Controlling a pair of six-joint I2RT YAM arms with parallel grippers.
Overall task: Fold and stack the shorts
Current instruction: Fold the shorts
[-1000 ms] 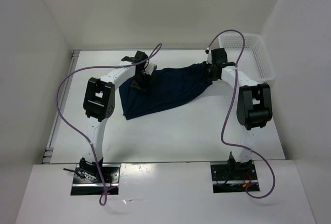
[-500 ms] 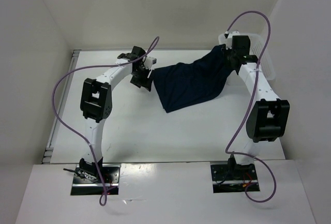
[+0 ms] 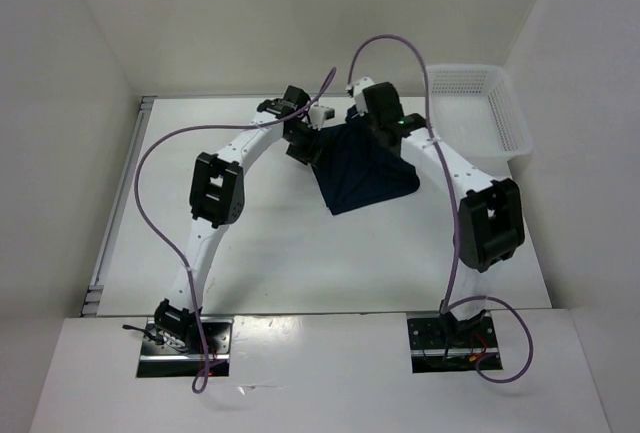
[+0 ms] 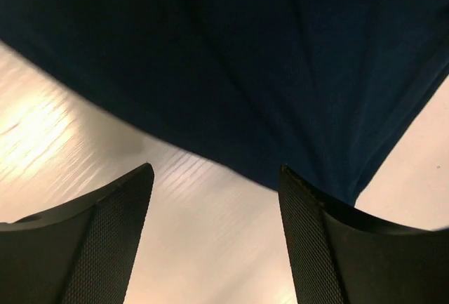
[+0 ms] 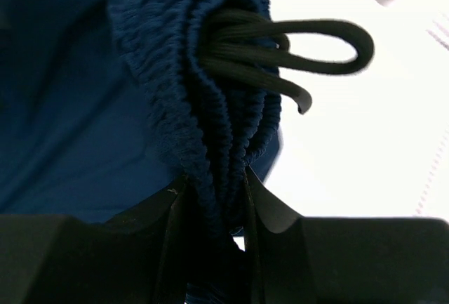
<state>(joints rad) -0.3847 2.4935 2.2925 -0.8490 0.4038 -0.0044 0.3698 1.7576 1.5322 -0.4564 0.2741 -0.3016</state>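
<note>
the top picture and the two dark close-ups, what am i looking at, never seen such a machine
The top picture looks down on a white table with two robot arms bolted at its near edge. The close-ups come from a camera on each wrist. The right claw pinches the waistband of dark blue shorts, their cord looping out. The left claw is open, holding nothing, close to the cloth. A white basket stands at the far right.
</note>
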